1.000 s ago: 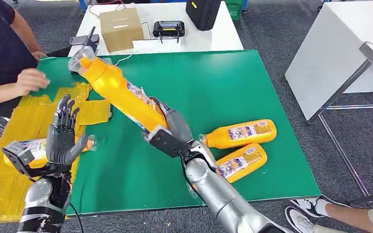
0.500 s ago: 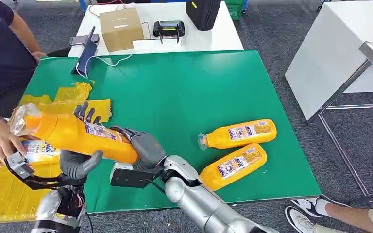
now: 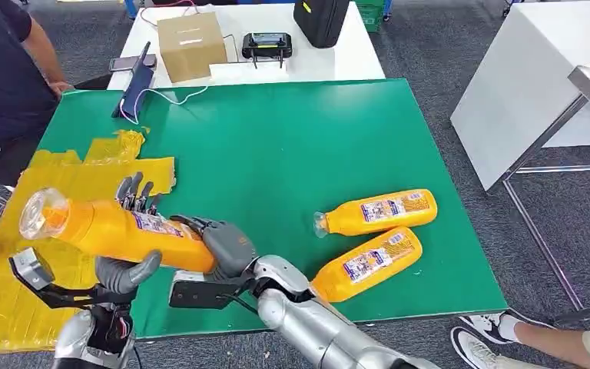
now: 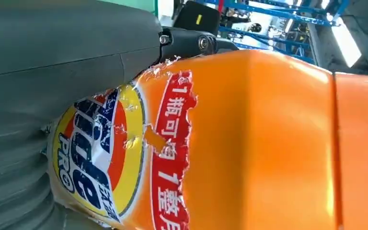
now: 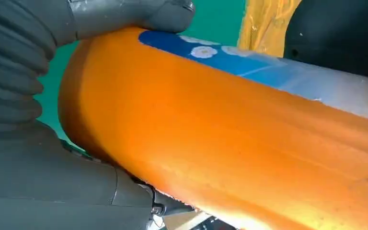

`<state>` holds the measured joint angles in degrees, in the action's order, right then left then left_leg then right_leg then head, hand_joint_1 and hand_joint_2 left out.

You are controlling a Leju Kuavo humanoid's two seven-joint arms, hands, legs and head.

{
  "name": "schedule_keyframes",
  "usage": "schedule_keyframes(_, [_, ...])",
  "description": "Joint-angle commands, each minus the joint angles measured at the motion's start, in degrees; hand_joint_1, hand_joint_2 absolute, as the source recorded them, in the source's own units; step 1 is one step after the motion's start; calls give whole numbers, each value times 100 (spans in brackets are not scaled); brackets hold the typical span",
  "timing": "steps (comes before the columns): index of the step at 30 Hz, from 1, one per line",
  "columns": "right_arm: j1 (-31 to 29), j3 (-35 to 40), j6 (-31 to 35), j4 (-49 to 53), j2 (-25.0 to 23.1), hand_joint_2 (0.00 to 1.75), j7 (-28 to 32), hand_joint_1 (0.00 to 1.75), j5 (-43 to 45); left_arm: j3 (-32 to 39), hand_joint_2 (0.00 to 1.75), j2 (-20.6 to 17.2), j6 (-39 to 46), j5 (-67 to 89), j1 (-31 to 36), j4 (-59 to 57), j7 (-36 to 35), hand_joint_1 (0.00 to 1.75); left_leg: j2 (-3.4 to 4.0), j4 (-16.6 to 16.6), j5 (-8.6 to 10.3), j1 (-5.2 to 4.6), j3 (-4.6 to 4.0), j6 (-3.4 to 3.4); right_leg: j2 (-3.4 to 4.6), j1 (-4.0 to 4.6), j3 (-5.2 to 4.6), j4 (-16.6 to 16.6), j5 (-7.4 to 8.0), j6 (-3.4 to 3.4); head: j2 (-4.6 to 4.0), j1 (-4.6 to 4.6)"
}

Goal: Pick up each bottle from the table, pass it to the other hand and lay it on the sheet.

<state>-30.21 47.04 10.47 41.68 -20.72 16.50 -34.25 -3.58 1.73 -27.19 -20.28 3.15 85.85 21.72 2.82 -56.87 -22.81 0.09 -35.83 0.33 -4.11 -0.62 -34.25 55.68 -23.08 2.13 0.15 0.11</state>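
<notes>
Orange bottle held tilted, cap end higher, above near-left counter edge, long axis left-right, cap toward yellow sheet; base gripped by right hand, middle cradled in left hand, fingers wrapping it but not visibly closed tight.
</notes>
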Motion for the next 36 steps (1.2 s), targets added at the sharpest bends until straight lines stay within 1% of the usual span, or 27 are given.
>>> schedule_keyframes(1, [-188, 583, -23, -618, 72, 175, -28, 171, -8, -293, 175, -88, -11, 210, 266, -158, 91, 175, -35, 3, -7, 8, 25, -2, 12, 1, 34, -6, -11, -6, 0, 2])
schedule_keyframes(2, [-193, 573, -28, -623, 72, 175, -22, 175, -3, -307, 175, -116, -31, 246, 268, -149, 109, 175, -30, 4, -4, 6, 20, -2, 10, 0, 28, -6, -8, -5, 0, 2])
schedule_keyframes(3, [-201, 543, -32, -630, 72, 175, -11, 173, 0, -297, 175, -132, -41, 293, 273, -164, 142, 175, -21, 4, -1, 4, 11, -1, 6, 0, 17, -5, -4, -3, 0, 2])
schedule_keyframes(4, [-206, 516, -28, -639, 72, 175, -6, 171, -3, -284, 175, -136, -52, 297, 272, -171, 143, 175, -36, 1, -8, 9, 26, -3, 14, 1, 36, -5, -12, -7, 0, 2])
schedule_keyframes(7, [-224, 418, -28, -662, 72, 175, 0, 173, -34, -292, 175, -160, -45, 537, 295, -153, 262, 175, -25, 3, -1, 4, 12, -2, 4, 0, 19, -5, -5, -4, 0, 2])
schedule_keyframes(8, [-224, 400, -29, -664, 72, 175, 5, 175, -46, -302, 175, -163, -43, 595, 299, -140, 291, 175, -35, 1, -7, 8, 22, -3, 10, 1, 30, -4, -11, -7, 0, 2])
schedule_keyframes(9, [-224, 400, -29, -664, 72, 175, 5, 171, -46, -302, 175, -163, -43, 595, 299, -140, 291, 175, -23, 5, 0, 2, 10, -1, 4, -1, 15, -4, -4, -4, 0, 2])
schedule_keyframes(10, [-237, 349, -17, -677, 72, 175, -10, 173, -60, -330, 175, -186, -19, 744, 296, -95, 346, 175, -36, 3, -6, 8, 24, -4, 12, 1, 32, -4, -12, -7, 0, 0])
schedule_keyframes(11, [-236, 282, -9, -673, 72, 175, -17, 169, -54, -357, 175, -212, 37, 936, 285, -42, 416, 175, -33, 4, -3, 6, 18, -3, 7, 0, 26, -4, -9, -6, 0, 2])
schedule_keyframes(13, [-243, 277, -11, -676, 83, 175, -17, 169, -54, -359, 175, -209, 37, 939, 284, -40, 417, 175, -25, 3, 0, 4, 8, -2, 2, 0, 14, -4, -5, -3, 0, 0])
schedule_keyframes(14, [-254, 271, -14, -677, 95, 175, -17, 169, -53, -362, 175, -205, 37, 940, 283, -35, 418, 175, -39, 1, -7, 8, 23, -3, 9, 0, 31, -3, -12, -6, 0, 2])
schedule_keyframes(15, [-254, 271, -14, -677, 95, 175, -17, 166, -53, -362, 175, -205, 37, 940, 283, -35, 418, 175, -25, 3, -1, 5, 10, -2, 5, 1, 16, -5, -5, -3, 0, 2])
schedule_keyframes(16, [-235, 162, 18, -632, 104, 175, -8, 157, -67, -399, 175, -242, 211, 1323, 272, 38, 564, 175, -36, -1, -6, 8, 20, -2, 9, 1, 29, -3, -11, -6, 0, 2])
schedule_keyframes(17, [-240, 79, 89, -580, 136, 175, -15, 68, -69, -426, 175, -270, 362, 1610, 280, 90, 650, 175, -37, 0, -6, 7, 19, -2, 8, 0, 28, -2, -11, -5, 0, 2])
schedule_keyframes(18, [-212, -47, 165, -438, 194, 175, -2, 0, -88, -461, 175, -295, 779, 2260, 285, 179, 875, 175, -24, 2, 0, 4, 7, -1, 2, 1, 13, -4, -4, -3, 0, 2])
schedule_keyframes(20, [-119, -316, 190, 124, 417, 175, 49, 0, -76, -508, 175, -325, 1375, 3213, 280, 267, 933, 175, -44, -4, -4, 10, 13, -2, 2, 3, 26, -1, -11, -5, 0, 2])
schedule_keyframes(21, [-26, -447, 174, 532, 547, 175, 80, 0, -79, -506, 175, -347, 1703, 3715, 265, 268, 930, 175, -33, 0, 1, 5, 4, -1, -3, 1, 12, -3, -5, -3, 0, 0])
schedule_keyframes(22, [176, -637, 103, 1173, 729, 175, 157, 0, -27, -501, 175, -387, 2129, 4322, 287, 198, 946, 175, -51, -2, -5, 10, 16, -1, -1, 2, 30, -3, -12, -5, 0, 4])
schedule_keyframes(24, [274, -692, -90, 1529, 842, 175, 37, 0, -56, -446, 175, -386, 2128, 4343, 303, 152, 978, 175, -35, 0, 0, 6, 4, 0, -2, 1, 16, -4, -5, -3, 0, 4])
schedule_keyframes(25, [313, -723, -121, 1718, 913, 0, 36, 0, -66, -472, 175, -452, 2633, 5042, 333, 102, 914, 175, -48, -3, -4, 7, 12, -1, 1, 1, 28, -2, -10, -4, 0, 0])
schedule_keyframes(26, [311, -748, -173, 1927, 1030, 0, 69, 0, -52, -467, 175, -487, 2942, 5481, 370, 4, 817, 175, -37, -3, -6, 8, 12, -2, 8, 2, 23, -2, -8, -4, 0, 4])
schedule_keyframes(27, [277, -765, -353, 2175, 1209, 0, 78, 0, 35, -394, 175, -585, 3618, 6450, 443, -186, 421, 175, -39, 2, -1, 3, 9, -1, -4, -2, 20, -3, -7, -3, 0, 0])
schedule_keyframes(28, [183, -786, -616, 2459, 1476, 0, -70, 0, 114, -246, 175, -665, 4125, 7232, 560, -519, 82, 175, -54, -3, -5, 9, 16, -3, -3, 2, 32, -2, -13, -6, 0, 2])
schedule_keyframes(29, [136, -842, -716, 2622, 1643, 0, -83, 0, 155, -118, 175, -697, 4235, 7653, 676, -808, -150, 175, -50, -1, 2, 6, 9, -2, -10, 1, 23, -3, -7, -4, 0, 2])
schedule_keyframes(30, [134, -899, -802, 2725, 1723, 0, -102, 0, 194, -61, 175, -725, 4272, 7656, 756, -971, -76, 175, -41, 3, 5, 1, 6, 0, -11, -2, 17, -5, -3, -2, 0, 2])
schedule_keyframes(31, [136, -915, -821, 2745, 1739, 0, -102, 0, 200, -51, 175, -736, 4285, 7641, 775, -1012, -51, 175, -56, 3, 2, 3, 18, -1, -8, -3, 31, -4, -8, -4, 0, 0])
schedule_keyframes(36, [104, -875, -840, 2691, 1716, 0, -89, 0, 186, -8, 175, -746, 4319, 7783, 754, -1037, -159, 175, -22, 1, -1, 3, 11, -2, 12, -1, 18, -4, -1, -3, 0, 0])
